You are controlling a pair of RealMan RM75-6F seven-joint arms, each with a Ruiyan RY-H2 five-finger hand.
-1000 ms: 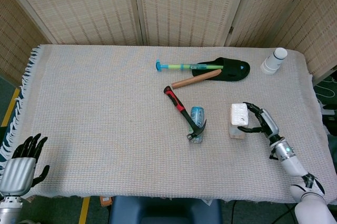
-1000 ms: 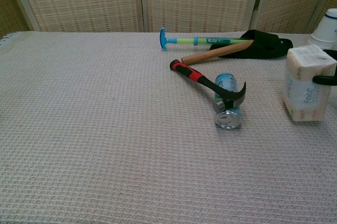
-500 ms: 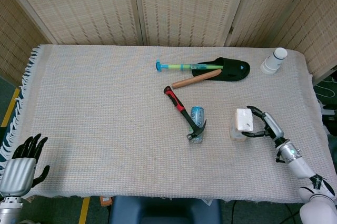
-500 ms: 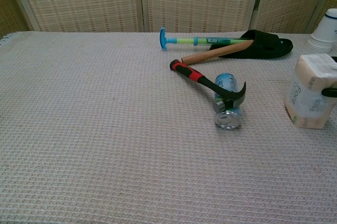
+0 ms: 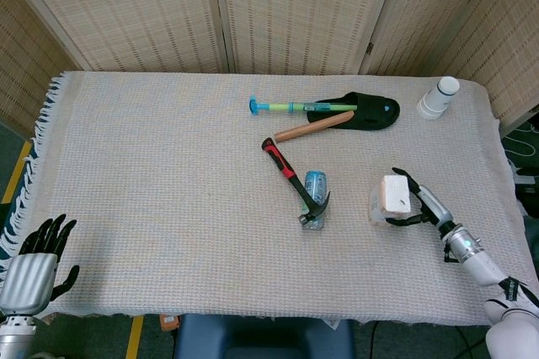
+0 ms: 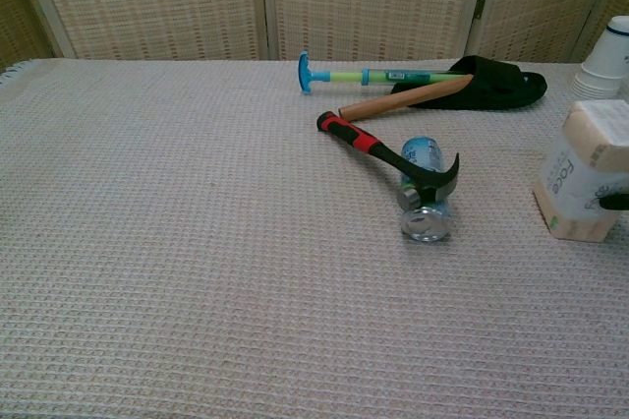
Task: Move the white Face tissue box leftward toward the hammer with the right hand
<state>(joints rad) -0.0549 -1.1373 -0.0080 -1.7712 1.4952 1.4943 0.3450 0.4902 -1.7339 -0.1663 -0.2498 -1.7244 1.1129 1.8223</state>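
Gripped tilted tissue box [image 5: 388, 200] with right hand [image 5: 415, 204]; blue can [image 5: 315, 184] under hammer [image 5: 296, 179] lay between. Left hand [image 5: 35, 262] open, off table [image 5: 152, 165].

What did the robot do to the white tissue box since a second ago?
The right hand kept its fingers around the tissue box and tipped it, so it now leans instead of standing straight. Box and hand drifted slightly toward the near table edge, not closer to the hammer. The hammer, the can under it and the left hand stayed put.
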